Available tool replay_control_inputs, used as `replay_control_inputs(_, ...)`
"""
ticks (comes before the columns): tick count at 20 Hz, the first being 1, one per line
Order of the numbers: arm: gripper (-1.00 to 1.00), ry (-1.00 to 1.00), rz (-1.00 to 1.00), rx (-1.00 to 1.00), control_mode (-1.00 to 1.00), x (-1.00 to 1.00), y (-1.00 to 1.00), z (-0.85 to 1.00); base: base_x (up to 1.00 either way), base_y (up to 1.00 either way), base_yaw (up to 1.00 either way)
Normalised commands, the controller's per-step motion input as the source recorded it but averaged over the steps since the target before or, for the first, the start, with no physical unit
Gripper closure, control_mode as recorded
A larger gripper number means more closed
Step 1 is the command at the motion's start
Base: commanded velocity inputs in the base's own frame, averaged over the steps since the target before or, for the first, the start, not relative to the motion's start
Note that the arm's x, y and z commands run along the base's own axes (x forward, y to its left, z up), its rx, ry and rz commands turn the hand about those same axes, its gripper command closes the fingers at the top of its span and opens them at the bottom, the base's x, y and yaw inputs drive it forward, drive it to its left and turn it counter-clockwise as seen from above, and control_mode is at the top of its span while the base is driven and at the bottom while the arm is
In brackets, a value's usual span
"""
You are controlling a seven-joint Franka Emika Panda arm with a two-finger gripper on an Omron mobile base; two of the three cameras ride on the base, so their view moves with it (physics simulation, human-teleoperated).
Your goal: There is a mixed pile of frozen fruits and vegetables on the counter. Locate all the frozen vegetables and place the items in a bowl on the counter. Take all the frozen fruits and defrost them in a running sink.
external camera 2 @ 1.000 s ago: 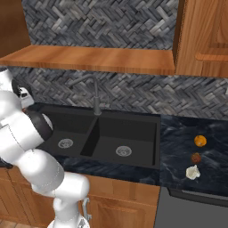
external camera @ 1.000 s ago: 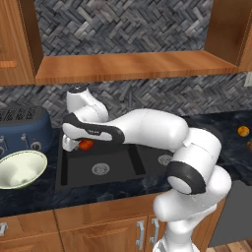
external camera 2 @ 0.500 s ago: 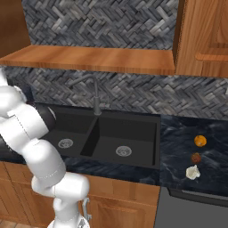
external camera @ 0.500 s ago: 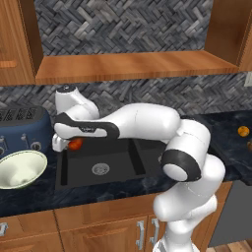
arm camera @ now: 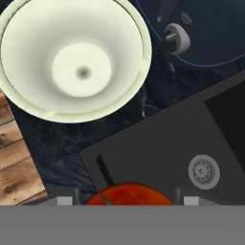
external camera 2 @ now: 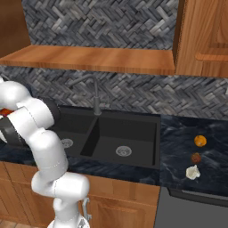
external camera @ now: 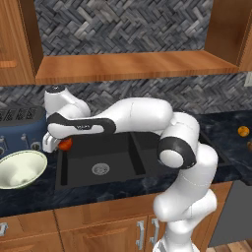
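Note:
My gripper (external camera: 60, 143) is shut on the red-orange tomato-like vegetable (external camera: 66, 143) and holds it above the left edge of the black sink (external camera: 128, 152), just right of the bowl (external camera: 38, 156). In the hand view the tomato (arm camera: 129, 194) sits between my fingertips, with the cream bowl (arm camera: 142, 57) empty, up and to the left. On the counter (external camera 2: 178, 147) at the far right lie a bright orange fruit (external camera 2: 200, 140), a dark reddish round piece (external camera 2: 196, 157) and a pale garlic-like bulb (external camera 2: 192, 172). The orange fruit (external camera: 242, 131) also shows in the left base view.
A blue toaster (external camera: 19, 125) stands behind the bowl against the backsplash. The upright faucet (external camera 2: 95, 95) rises behind the sink's divider. A wooden shelf (external camera: 128, 66) hangs above the counter. My arm stretches across both basins.
My arm has swung left with the tomato, from over the left basin to the sink's left edge beside the bowl. The items on the right counter have not moved.

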Motion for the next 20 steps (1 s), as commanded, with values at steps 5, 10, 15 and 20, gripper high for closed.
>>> replay_control_inputs(5,1.00,0.00,0.06,0.00,-1.00,0.00,0.30,0.00,0.00,0.00,0.00)
replay_control_inputs(10,1.00,0.00,0.04,0.00,-1.00,0.00,0.31,0.00,0.00,0.00,0.00)
replay_control_inputs(15,1.00,0.00,0.02,0.00,-1.00,0.00,0.31,0.00,0.00,0.00,0.00)
replay_control_inputs(20,1.00,0.01,0.00,0.00,-1.00,0.02,0.27,-0.01,0.00,0.00,0.00)
